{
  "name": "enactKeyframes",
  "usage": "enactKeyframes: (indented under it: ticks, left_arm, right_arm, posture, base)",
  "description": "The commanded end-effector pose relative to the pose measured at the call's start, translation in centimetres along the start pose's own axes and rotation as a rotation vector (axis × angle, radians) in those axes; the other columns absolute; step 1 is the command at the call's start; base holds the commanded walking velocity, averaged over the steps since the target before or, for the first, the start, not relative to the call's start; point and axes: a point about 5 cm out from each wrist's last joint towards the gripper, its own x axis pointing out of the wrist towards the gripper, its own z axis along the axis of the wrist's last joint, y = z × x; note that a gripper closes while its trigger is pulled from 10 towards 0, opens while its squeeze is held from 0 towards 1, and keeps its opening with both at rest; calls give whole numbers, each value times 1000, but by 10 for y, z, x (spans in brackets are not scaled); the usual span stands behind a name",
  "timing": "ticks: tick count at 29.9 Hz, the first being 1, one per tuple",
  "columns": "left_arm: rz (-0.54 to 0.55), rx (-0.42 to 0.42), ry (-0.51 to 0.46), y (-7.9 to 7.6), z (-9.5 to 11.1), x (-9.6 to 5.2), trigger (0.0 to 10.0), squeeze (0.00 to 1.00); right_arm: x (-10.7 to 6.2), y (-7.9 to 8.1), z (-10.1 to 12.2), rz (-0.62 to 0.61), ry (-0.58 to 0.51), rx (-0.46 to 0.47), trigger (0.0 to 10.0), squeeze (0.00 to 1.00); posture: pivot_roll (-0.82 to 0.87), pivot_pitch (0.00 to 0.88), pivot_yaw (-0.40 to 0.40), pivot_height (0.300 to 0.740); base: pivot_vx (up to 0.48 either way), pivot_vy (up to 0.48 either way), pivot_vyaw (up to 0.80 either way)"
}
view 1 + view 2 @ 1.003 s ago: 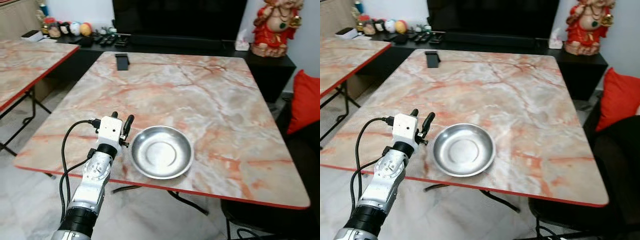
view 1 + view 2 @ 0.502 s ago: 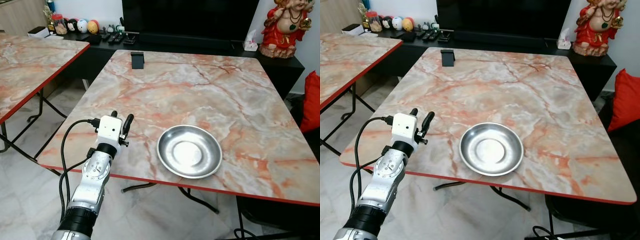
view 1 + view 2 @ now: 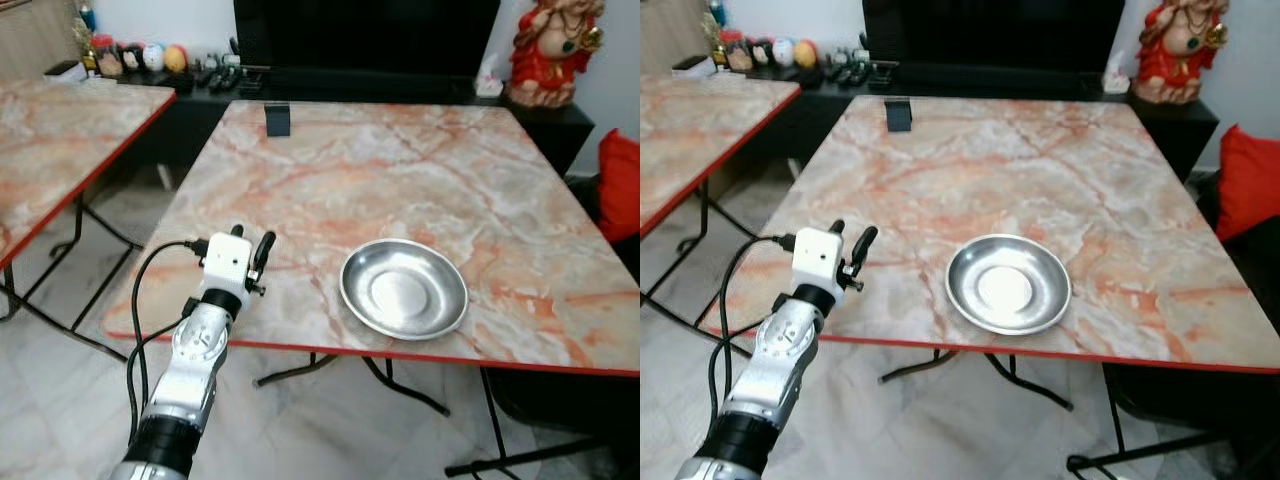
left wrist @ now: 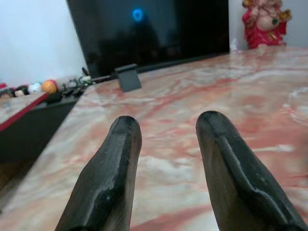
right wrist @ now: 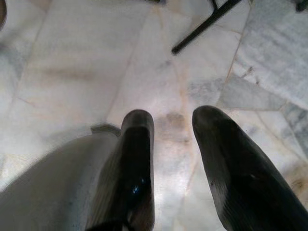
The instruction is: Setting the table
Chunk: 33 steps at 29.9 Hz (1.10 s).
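A shiny steel bowl point(image 3: 404, 288) sits empty near the front edge of the marble table point(image 3: 400, 170). My left gripper point(image 3: 252, 237) hovers over the table's front left part, about a hand's width left of the bowl and apart from it. In the left wrist view its two black fingers point(image 4: 110, 168) stand open with nothing between them, pointing across the tabletop. My right gripper point(image 5: 173, 120) hangs idle over the tiled floor, open and holding nothing.
A small black stand point(image 3: 277, 118) rests at the table's far edge. A second marble table point(image 3: 60, 130) stands to the left across a floor gap. Behind are a dark TV console point(image 3: 200, 78), a red statue point(image 3: 545, 50) and a red cushion point(image 3: 622, 180).
The whole view shifted as I moved left and back. The bowl stays where it was on the table; my left gripper, earlier right beside its rim, is now farther to its left.
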Motion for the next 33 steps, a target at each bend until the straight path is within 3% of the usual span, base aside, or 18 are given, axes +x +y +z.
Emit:
enactKeyframes:
  ticks: [1,29,33]
  left_arm:
    - [12,10,8,7,-1,-2,10000,0]
    - [7,0,9,7,1,1,10000,0]
    - [5,0,10,7,1,1,10000,0]
  right_arm:
    - [2,4,4,12,-12,1,10000,0]
    - [2,5,6,11,-9,-32,10000,0]
    - [2,6,5,8,-7,-19,10000,0]
  posture:
    - [56,0,-10,715]
    - [44,0,2,715]
    - [44,0,3,715]
  base:
    - [0,330,0]
    - [0,338,0]
    - [0,342,-781]
